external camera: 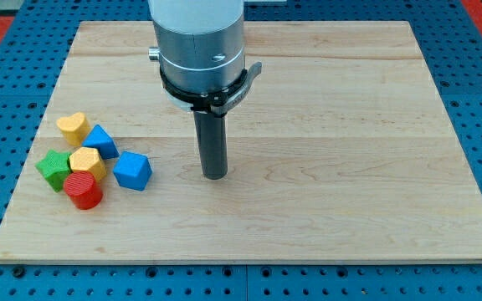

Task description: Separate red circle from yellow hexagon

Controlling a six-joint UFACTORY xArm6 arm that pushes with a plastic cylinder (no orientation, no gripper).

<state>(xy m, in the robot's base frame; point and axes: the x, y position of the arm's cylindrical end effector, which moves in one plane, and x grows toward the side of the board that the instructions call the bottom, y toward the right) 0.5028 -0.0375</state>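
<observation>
- Six small blocks sit bunched at the view's left side of the wooden board (325, 125), all well apart from the rod.
- Nearest the view's bottom is the red circle (83, 191), a short ribbed cylinder standing flat on the board.
- Touching its upper edge is the yellow hexagon (87, 161), so the two task blocks are pressed together, the hexagon just behind the circle.
- To the view's left of the hexagon, against it, lies the green star (54, 168).
- To the view's right of the pair is a blue block (132, 170), angular in shape, just beside the hexagon and the circle.
- Behind the hexagon sits a blue triangle (100, 140), and farther back, at the cluster's top, a yellow heart (73, 126) touching that triangle.
- Right of the cluster, near the board's middle, the dark rod comes straight down; the tip (214, 176) rests on bare wood, well to the view's right of the blue block and level with it.
- No jaws exist on this arm: it ends in the plain rod and holds nothing.
- Farthest back, the grey arm housing (199, 42) rises above the rod to the view's top.
- Blue perforated table (7, 84) surrounds the board.
</observation>
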